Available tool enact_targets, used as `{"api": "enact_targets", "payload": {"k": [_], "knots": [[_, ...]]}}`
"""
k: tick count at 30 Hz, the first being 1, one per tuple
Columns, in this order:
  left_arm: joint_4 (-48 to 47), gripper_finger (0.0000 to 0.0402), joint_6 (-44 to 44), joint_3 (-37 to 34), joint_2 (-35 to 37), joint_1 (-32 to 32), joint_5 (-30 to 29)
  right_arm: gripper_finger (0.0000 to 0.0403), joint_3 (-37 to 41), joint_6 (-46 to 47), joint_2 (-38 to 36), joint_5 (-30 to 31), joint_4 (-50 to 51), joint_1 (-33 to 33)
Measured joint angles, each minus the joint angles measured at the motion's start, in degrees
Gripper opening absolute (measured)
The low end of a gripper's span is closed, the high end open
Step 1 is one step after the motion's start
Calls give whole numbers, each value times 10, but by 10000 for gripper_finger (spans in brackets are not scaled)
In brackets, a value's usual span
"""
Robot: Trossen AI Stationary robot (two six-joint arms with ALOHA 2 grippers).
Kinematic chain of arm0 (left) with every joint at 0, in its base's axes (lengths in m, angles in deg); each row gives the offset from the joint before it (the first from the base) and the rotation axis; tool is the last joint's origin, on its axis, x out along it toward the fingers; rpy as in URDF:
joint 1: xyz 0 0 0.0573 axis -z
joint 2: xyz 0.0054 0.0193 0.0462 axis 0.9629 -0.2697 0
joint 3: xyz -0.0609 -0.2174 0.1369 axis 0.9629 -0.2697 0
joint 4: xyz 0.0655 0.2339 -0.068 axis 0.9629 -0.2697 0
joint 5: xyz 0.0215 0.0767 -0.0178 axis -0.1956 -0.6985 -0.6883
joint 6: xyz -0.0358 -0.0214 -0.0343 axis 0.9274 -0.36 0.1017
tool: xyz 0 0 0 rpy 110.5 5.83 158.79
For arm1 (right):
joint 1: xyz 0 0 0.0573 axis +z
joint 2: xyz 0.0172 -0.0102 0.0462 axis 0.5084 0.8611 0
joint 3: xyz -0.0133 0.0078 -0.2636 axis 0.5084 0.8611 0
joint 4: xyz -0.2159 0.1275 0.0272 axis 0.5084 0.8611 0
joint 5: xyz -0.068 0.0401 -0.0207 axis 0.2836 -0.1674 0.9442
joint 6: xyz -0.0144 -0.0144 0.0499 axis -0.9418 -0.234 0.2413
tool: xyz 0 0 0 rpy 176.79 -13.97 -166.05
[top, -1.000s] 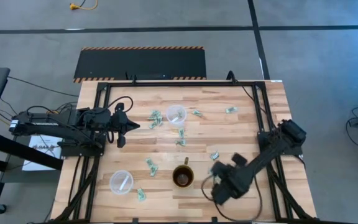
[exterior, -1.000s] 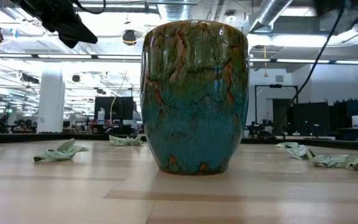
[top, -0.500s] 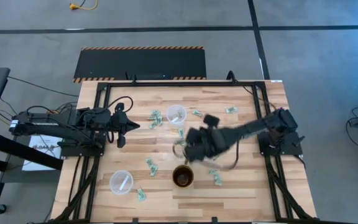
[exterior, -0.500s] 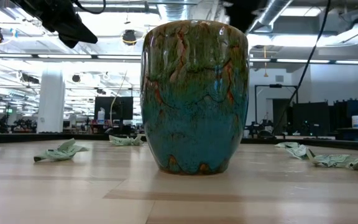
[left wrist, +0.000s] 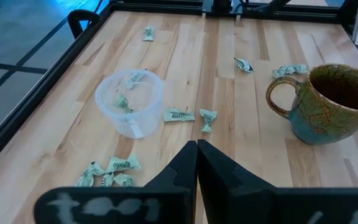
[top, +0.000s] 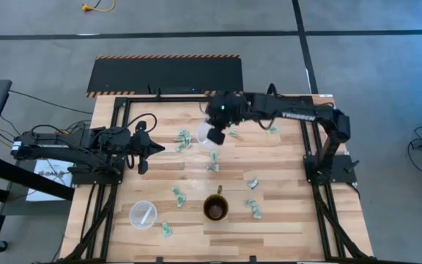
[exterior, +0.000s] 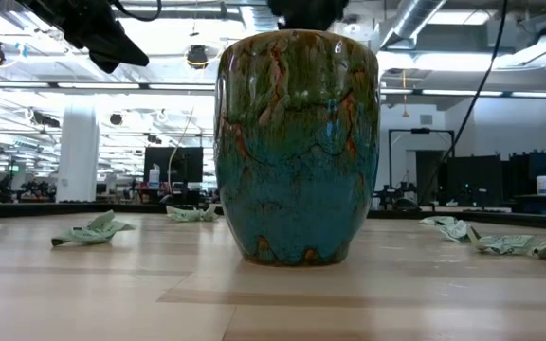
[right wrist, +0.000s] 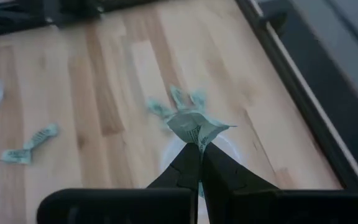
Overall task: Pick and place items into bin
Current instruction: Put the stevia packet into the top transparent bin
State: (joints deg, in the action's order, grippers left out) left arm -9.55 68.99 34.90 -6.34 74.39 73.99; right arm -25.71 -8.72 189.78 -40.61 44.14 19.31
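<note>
Legible text: one item only. White lettering "TROSSEN" runs along the forearm link of the right arm, high view, toward 1 o'clock on the counter. A white sheet below the left arm base, at 9 o'clock, carries dark print, too small to read. Nothing else reads.

Table: pale planked wood, smooth matt finish, framed in black metal. Mug: glossy glazed ceramic, mottled green and blue with brown streaks; cups: clear thin plastic. Wrappers: crumpled pale green-and-white paper-like film; gripper fingers: matt black plastic.
</note>
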Motion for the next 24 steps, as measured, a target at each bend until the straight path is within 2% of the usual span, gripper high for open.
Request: {"api": "enact_targets", "payload": {"k": [8, 12, 18, 24], "knots": [[0, 0, 0, 0, 0, 0, 0, 0, 10, 5, 77, -84, -21, -43], [0, 0, 0, 0, 0, 0, 0, 0, 10, -4, 118, -84, -34, -43], [0, 0, 0, 0, 0, 0, 0, 2, 10, -5, 142, -84, -21, -47], [0, 0, 0, 0, 0, 0, 0, 34, 9, -15, 139, -84, -17, -47]]}}
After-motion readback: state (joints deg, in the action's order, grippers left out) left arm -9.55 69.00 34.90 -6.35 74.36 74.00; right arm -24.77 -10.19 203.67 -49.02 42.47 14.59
